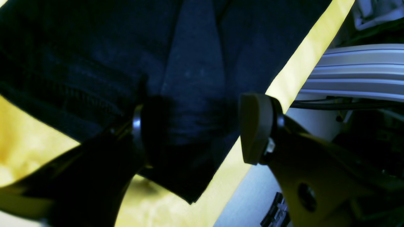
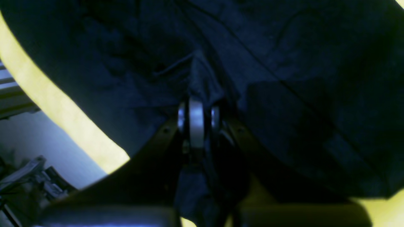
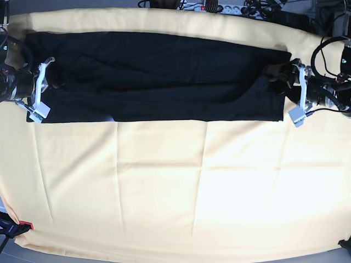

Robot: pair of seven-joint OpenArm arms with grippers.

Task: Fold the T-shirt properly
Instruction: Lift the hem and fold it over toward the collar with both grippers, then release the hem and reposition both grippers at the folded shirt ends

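The black T-shirt lies as a long flat band across the far part of the table, plain side up. My right gripper is at its left end. In the right wrist view the right gripper is shut on a raised ridge of the T-shirt. At the band's right end is my left gripper. The left wrist view shows the left gripper open wide, its fingers straddling a corner of the T-shirt without pinching it.
A pale yellow cloth covers the whole table, with the T-shirt on top of it. Cables and a power strip run along the far edge. A red-tipped clamp sits at the near left corner. A white ribbed part lies beyond the table edge.
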